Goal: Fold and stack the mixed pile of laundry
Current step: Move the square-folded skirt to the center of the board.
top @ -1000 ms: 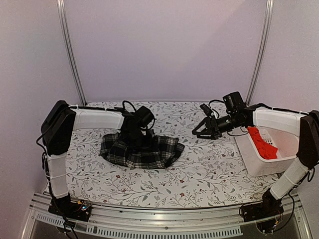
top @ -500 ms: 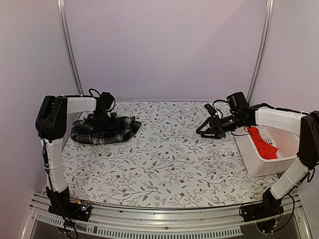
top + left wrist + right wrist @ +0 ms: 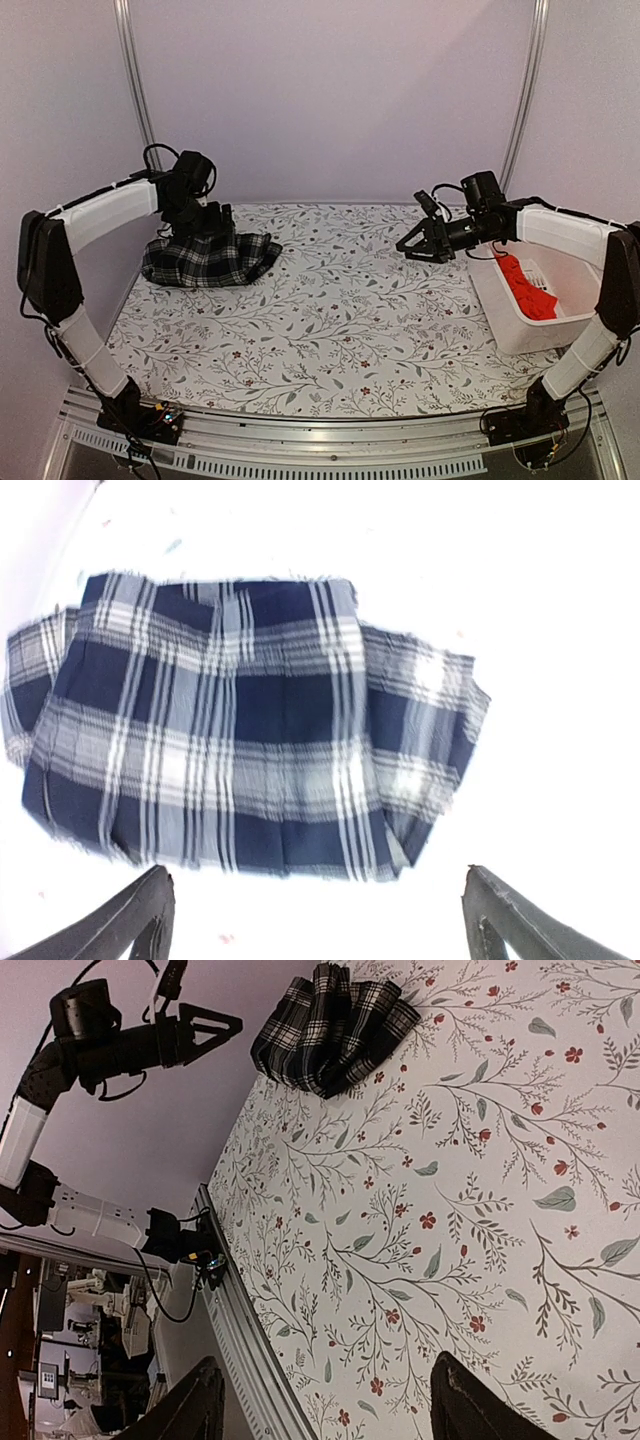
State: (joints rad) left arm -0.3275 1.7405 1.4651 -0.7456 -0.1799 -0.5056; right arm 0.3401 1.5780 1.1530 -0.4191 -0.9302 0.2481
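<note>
Overhead first: the crumpled black-and-white plaid cloth garment (image 3: 210, 260) lies in a loose heap on the far left part of the tabletop (image 3: 340, 330), which is covered by a white floral-patterned cloth. The left gripper (image 3: 213, 220) hangs point-down over the rear edge of that heap; from this angle I cannot tell whether it touches the fabric. The plain bright red shirt (image 3: 524, 285) sits bunched inside the white plastic basket (image 3: 520, 338) at the right edge of the tabletop. The right gripper (image 3: 412, 246) hovers in the air just left of the basket, well apart from the plaid garment, pointing toward the middle of the tabletop with its fingers spread.

Next, the left wrist view looks straight down on the plaid garment, which reads as dark blue and white in the washed-out light. It is a rumpled, roughly rectangular shape with a folded corner at the right. The two dark fingers (image 3: 125, 920) stand wide apart at the bottom corners, released, with nothing between them.

Lastly, the right wrist view shows its own fingers (image 3: 195, 1405) parted and holding nothing, only floral cloth beyond them. The plaid heap lies at the far end, and the left arm (image 3: 120, 1050) hangs beside it.
</note>
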